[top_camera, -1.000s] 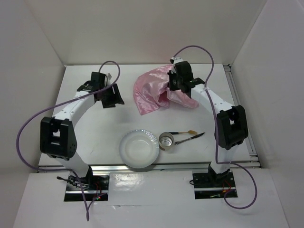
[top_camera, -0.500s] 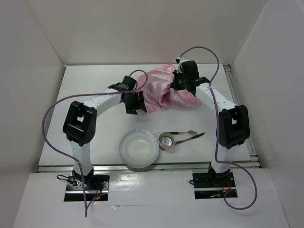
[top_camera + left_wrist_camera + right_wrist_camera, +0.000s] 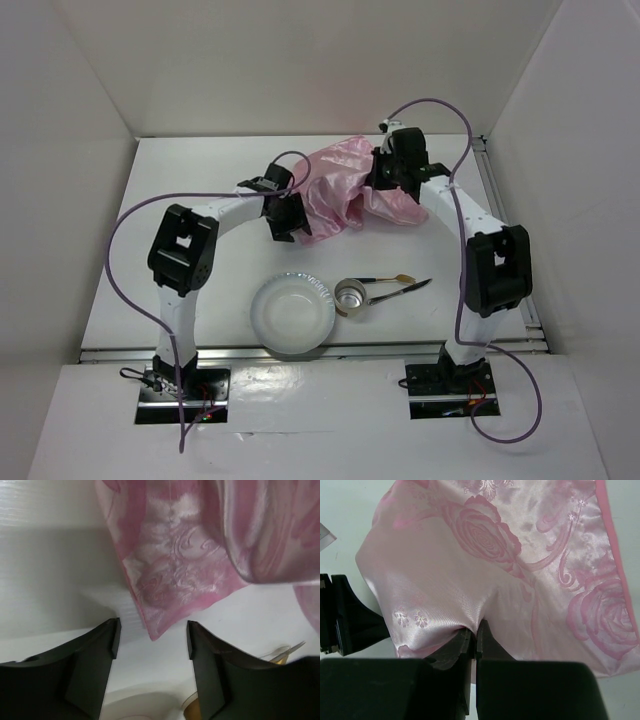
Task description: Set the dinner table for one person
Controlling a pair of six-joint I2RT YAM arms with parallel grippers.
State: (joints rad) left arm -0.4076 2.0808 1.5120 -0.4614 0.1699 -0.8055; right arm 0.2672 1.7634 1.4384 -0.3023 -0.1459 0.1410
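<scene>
Over the last second my left gripper has swung in from the left of the overhead view to the lower-left corner of the shiny pink rose-patterned satin mat. The mat lies bunched at upper centre on the white rectangular dinner table. The left jaws stand wide, straddling that corner. My right gripper is pinched on a fold of the mat. I judge I'm now set to spread it flat. I can read no writing or brand anywhere.

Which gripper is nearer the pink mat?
Right. The right gripper is pinching the pink mat; the left gripper is open, the mat's corner just at its jaws' tips, not clamped.
</scene>
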